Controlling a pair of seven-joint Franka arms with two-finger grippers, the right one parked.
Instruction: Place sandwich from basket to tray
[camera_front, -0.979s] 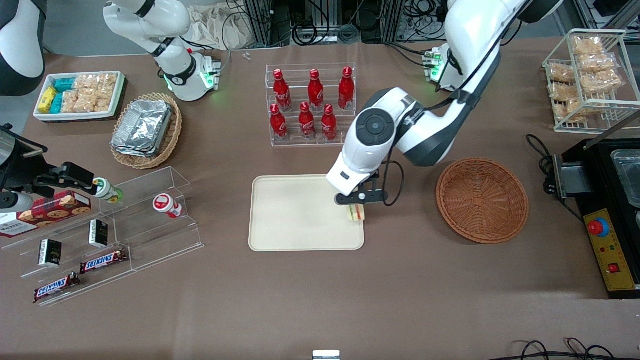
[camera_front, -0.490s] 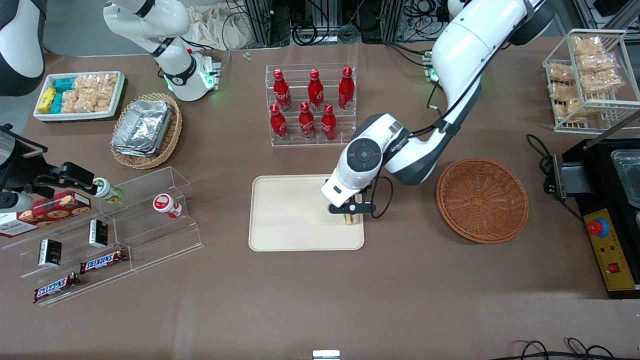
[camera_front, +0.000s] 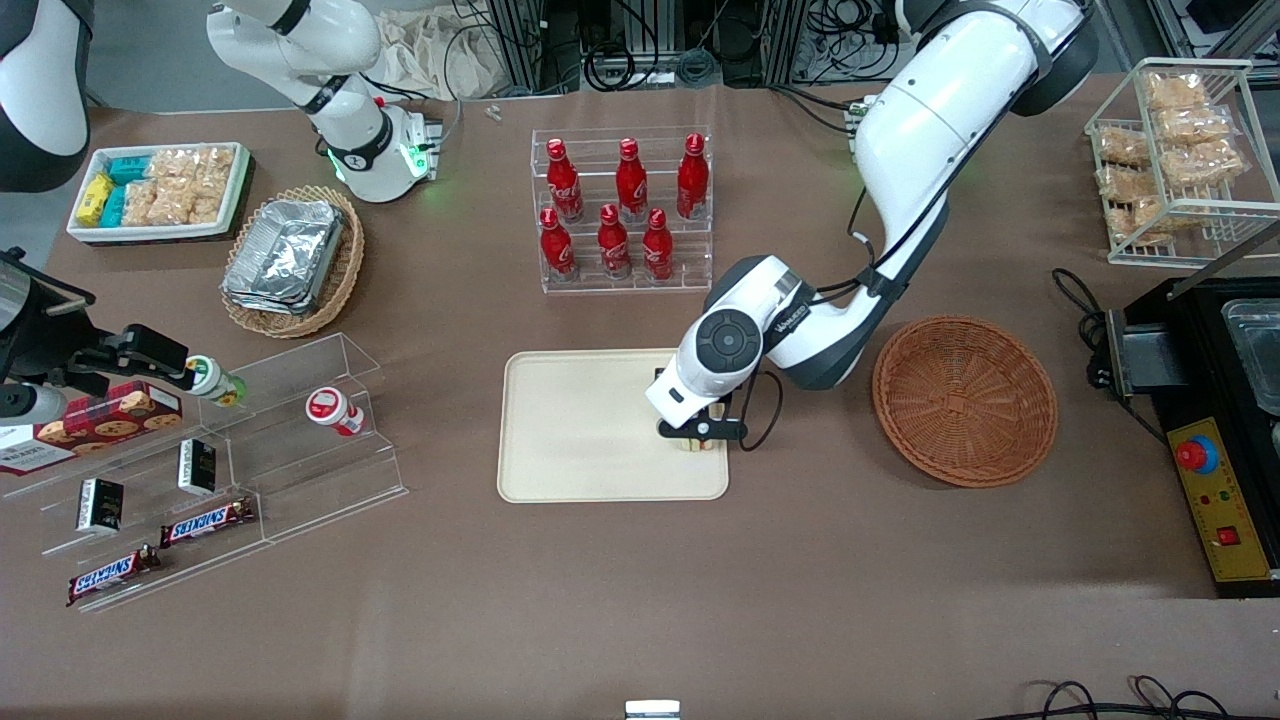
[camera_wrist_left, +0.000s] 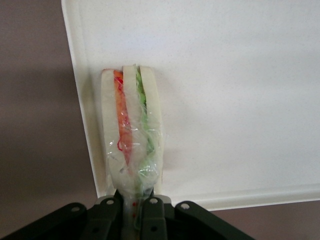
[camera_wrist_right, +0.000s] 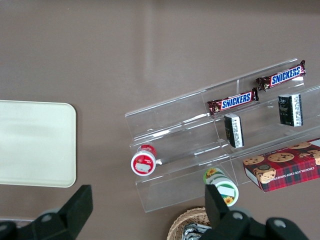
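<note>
The end effector sits low over the tray, at the tray's edge nearest the basket. Its fingers are clamped on the sandwich, gripping it by one narrow end. Sandwich is wrapped in clear film, standing on edge, w/ white bread slices plus an orange-red layer and a green layer showing. In the wrist view it lies over the tray floor, just beside the low rim, near a rounded corner; whether it touches the tray floor can't be told. In the front view only a sliver of the sandwich shows under the end effector.

Tray is cream-beige, flat on the brown desk, approx mid-desk. Basket, reddish-brown wicker, rests on the desk toward the working arm's end, near the tray but apart from it, w/ nothing visible in it.

Farther from the front camera than the tray stands a clear rack of red bottles. Toward the parked arm's end: clear stepped shelf w/ Snickers bars, and a tan wicker basket holding foil containers
</note>
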